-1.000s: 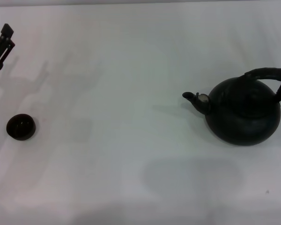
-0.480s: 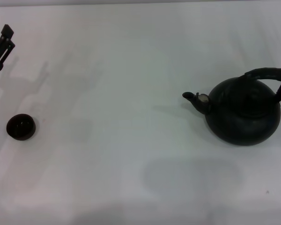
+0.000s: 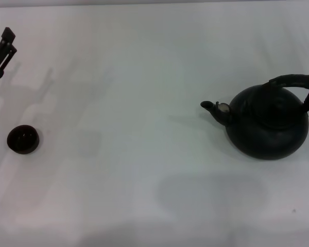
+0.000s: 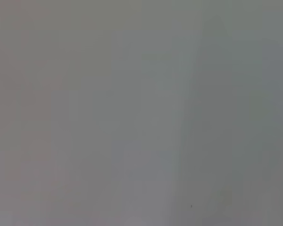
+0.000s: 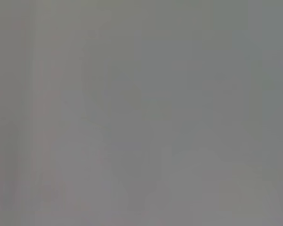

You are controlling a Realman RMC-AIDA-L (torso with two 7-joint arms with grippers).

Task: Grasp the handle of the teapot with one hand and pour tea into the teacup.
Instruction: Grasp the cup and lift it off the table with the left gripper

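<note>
The matte black teapot (image 3: 268, 126) stands upright on the white table at the right, its short spout (image 3: 215, 108) pointing left. Its ribbed black arch handle (image 3: 298, 85) rises over its top, tilted to the right. The tiny dark teacup (image 3: 23, 139) sits far left on the table. My left gripper (image 3: 1, 53) shows at the left edge, above and behind the teacup, apart from it. My right gripper is out of view. Both wrist views show only blank grey surface.
The white table (image 3: 144, 103) spreads between the teacup and the teapot with nothing else standing on it. Faint arm shadows fall on it at the left and near the front.
</note>
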